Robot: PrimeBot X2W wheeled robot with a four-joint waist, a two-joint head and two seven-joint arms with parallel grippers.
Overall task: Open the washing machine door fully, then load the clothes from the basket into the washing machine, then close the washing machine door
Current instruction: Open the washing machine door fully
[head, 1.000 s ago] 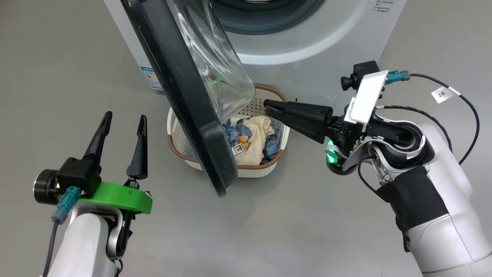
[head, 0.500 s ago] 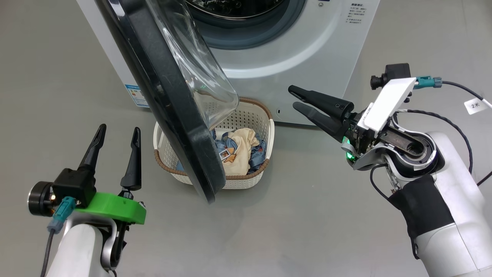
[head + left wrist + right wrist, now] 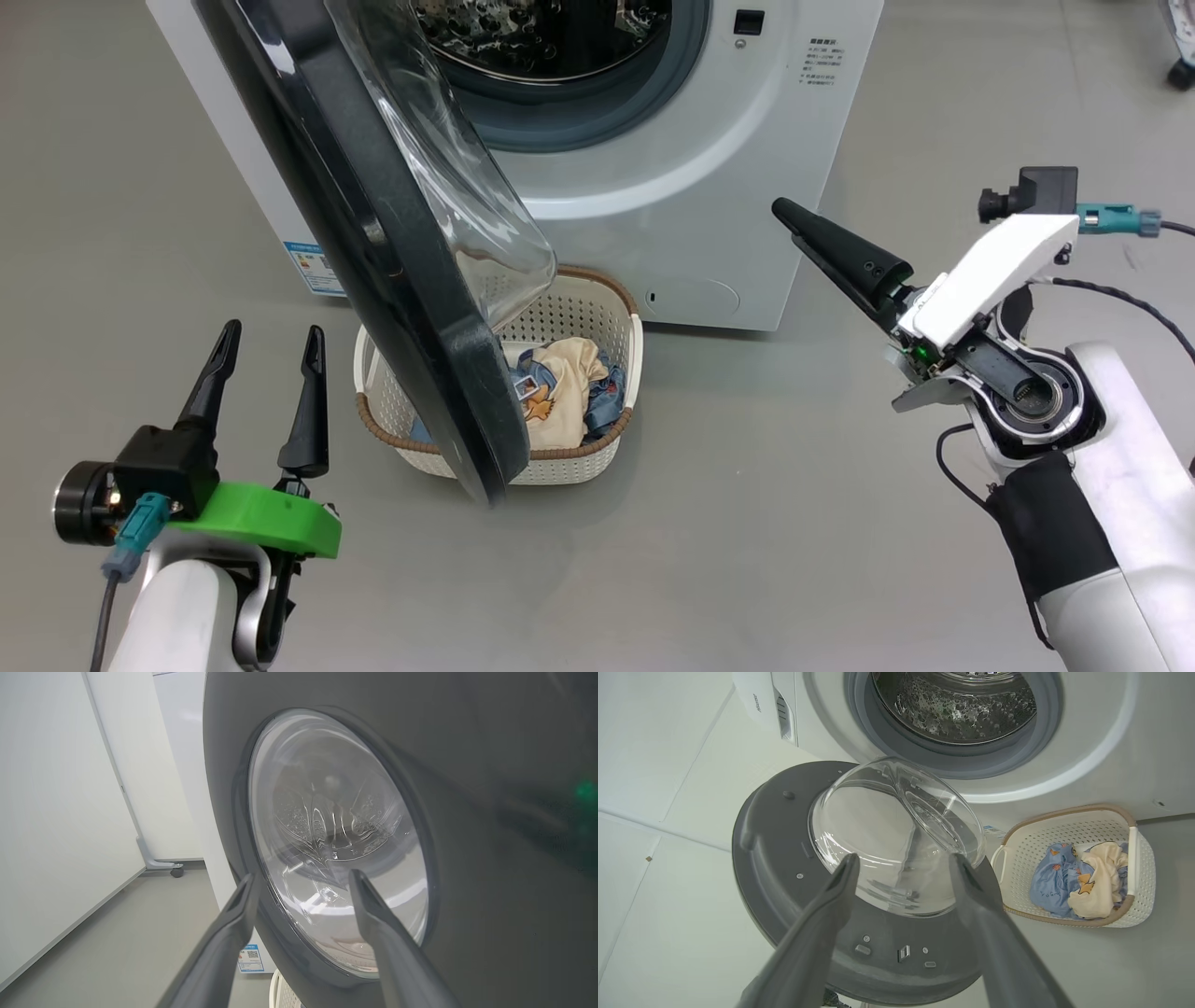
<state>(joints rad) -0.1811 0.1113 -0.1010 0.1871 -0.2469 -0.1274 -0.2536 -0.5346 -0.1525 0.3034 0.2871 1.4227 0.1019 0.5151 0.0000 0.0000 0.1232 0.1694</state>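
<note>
Grey floor [image 3: 747, 513]; right gripper [image 3: 903, 858] wide, empty

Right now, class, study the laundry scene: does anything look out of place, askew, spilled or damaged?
One thing: the door hangs out over the basket, hiding the basket's left part and some of the clothes from above. That could get in the way of reaching in. Nothing looks spilled or damaged; the clothes in view lie inside the basket.

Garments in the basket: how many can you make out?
2 in the right wrist view: a light blue one at the basket's left, a cream one against it on the right. More may be hidden beneath.
</note>
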